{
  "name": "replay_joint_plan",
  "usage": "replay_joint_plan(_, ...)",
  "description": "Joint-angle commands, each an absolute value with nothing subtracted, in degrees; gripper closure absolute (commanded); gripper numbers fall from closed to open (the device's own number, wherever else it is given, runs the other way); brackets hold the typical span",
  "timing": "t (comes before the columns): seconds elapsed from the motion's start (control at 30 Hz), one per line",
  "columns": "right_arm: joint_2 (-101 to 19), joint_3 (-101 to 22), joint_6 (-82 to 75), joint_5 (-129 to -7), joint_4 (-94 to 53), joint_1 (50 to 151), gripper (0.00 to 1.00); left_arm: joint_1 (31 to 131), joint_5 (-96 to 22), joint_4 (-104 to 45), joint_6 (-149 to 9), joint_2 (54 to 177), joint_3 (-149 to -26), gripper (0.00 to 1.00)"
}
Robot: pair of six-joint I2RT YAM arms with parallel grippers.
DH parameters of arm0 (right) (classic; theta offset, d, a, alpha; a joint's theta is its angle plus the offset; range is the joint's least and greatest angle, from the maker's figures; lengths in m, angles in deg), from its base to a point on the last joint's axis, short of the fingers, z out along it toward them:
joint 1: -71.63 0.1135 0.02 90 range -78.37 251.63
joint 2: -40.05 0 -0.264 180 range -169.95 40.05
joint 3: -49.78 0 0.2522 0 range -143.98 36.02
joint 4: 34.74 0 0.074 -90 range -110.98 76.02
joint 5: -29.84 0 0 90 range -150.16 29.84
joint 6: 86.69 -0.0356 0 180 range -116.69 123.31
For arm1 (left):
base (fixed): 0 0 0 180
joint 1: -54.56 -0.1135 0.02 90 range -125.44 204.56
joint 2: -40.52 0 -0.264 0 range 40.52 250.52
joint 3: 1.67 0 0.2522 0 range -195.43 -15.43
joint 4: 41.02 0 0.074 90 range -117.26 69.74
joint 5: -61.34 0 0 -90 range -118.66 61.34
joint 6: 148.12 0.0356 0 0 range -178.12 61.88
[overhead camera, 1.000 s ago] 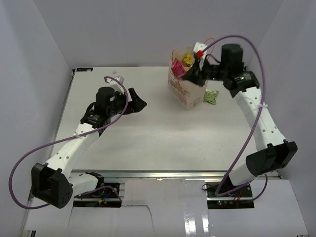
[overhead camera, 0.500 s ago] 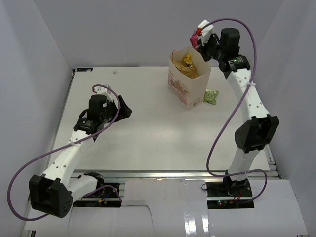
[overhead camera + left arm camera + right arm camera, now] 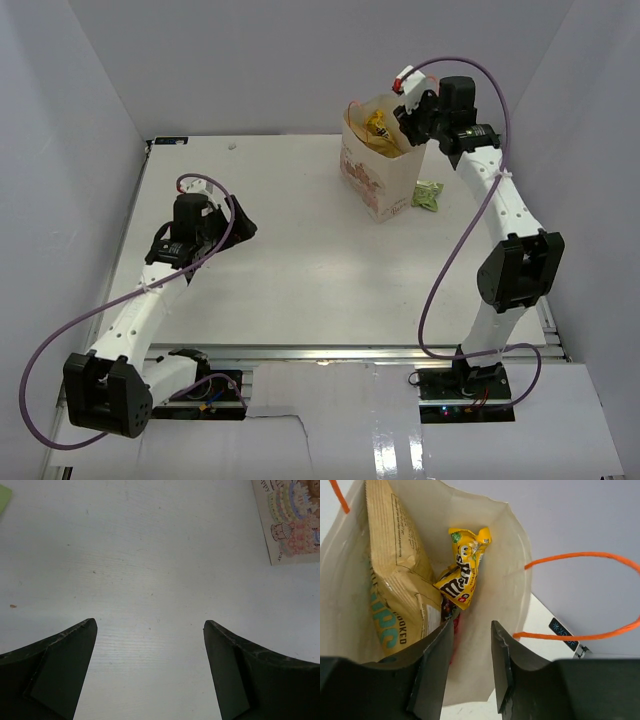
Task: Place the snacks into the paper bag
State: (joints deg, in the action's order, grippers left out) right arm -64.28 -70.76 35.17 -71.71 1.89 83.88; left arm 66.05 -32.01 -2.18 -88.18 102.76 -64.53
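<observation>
right gripper (image 3: 471, 628) over paper bag (image 3: 516, 587) mouth, jaws slightly apart | left gripper (image 3: 150, 626) wide apart

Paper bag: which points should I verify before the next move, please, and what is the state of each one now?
1. Paper bag upright, mouth open: ok.
2. Tan pouch and yellow packet inside it: ok.
3. Pink and dark-brown packets inside: cannot tell, the right gripper hides the bottom.
4. Right gripper empty, fingers apart over the mouth: ok.
5. Light-green packet bagged: not ok, it lies on the table beside the bag.
6. Left gripper open, empty, away from bag: ok.
</observation>
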Motion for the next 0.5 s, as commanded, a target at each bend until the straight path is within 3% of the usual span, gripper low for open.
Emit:
replay_joint_plan(0.0, -57.2, -72.0, 28.9, -76.6, 1.2, 81.7, 0.57, 65.1, -34.2, -2.3, -89.4, 103.5, -65.5, 0.02)
replay_joint_plan(0.13, -51.9, -69.1, 18.2, -86.8, 1.6, 74.8, 0.57, 65.0, -34.7, -2.7, -89.9, 102.9, -64.5, 0.02)
replay_joint_plan(0.3, -47.7, -55.5, 8.9, -97.8, 1.6, 63.5, 0.57, 64.8, -36.0, -4.3, -91.0, 102.5, -61.6, 0.02)
replay_joint_plan(0.4, -49.6, -49.4, 5.0, -95.8, 1.5, 61.2, 0.41, 64.8, -37.7, -5.6, -92.0, 103.1, -61.0, 0.02)
replay_joint_plan(0.43, -50.8, -48.7, 3.6, -94.8, 2.1, 61.1, 0.3, 64.8, -38.0, -5.9, -92.1, 103.7, -61.0, 0.02)
replay_joint_plan(0.47, -53.6, -47.9, 1.5, -93.2, 2.0, 61.2, 0.25, 64.8, -38.1, -6.0, -92.2, 104.1, -61.5, 0.02)
